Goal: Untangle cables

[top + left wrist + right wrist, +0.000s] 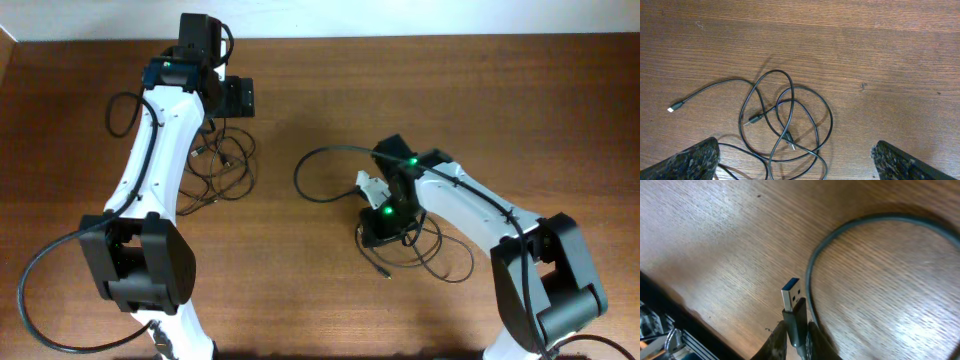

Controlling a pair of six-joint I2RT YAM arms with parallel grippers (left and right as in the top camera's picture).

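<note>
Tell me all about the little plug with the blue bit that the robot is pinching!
The plug is flat and rectangular, with a silver metal tip, blue inside its open end, and a black plastic-looking body below. The right gripper is shut on that black body, one finger on each side. The tip points up and slightly left in the right wrist view, with the wooden table behind it. A thin dark cord runs close along its right side, then curves away.

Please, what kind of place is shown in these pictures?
Probably a robotics lab or test bench; the room itself is out of view. A left arm and a right arm reach over a wooden table that carries thin black cables.
</note>
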